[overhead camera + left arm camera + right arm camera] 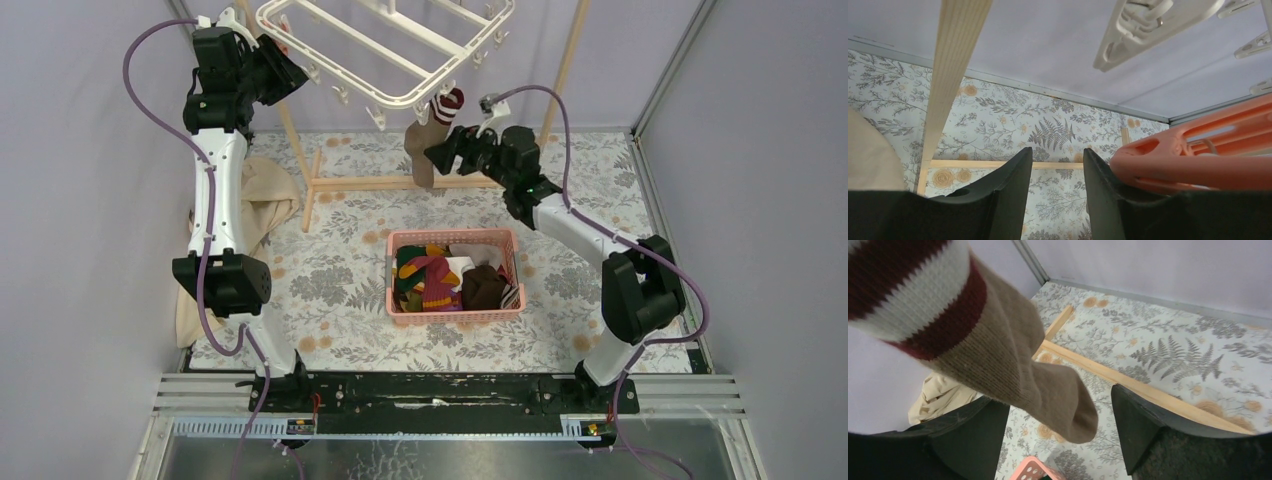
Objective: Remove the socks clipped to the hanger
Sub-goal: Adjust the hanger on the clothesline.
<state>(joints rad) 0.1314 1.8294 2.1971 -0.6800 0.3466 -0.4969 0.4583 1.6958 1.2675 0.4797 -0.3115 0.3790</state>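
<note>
One white hanger (pixel 400 101) hangs at twelve o'clock above the counter (pixel 340 270), where a pink basket (pixel 455 316) holds loose socks (pixel 435 278). A striped brown sock (pixel 422 150) dangles from the hanger's five o'clock corner between my spread right fingers (pixel 441 153). My left fingers (pixel 286 71), at ten o'clock, gape empty.

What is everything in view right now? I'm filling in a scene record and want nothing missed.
hanger: one, white, hung high at the back
sock: one, brown with maroon and white stripes, hanging from the hanger
basket: one, pink, middle of the table
socks in the basket: several, mixed colours, exact count hidden
cloth: one, beige, left side
wooden frame: one, light wood, at the back
table cover: one, grey and orange floral
orange plastic piece: one, beside the left end effector's finger; cannot tell what it is
arms: two, white and black, bases at the near edge
left end effector: black, open, by the hanger's left corner
right end effector: black, open, either side of the hanging sock
</note>
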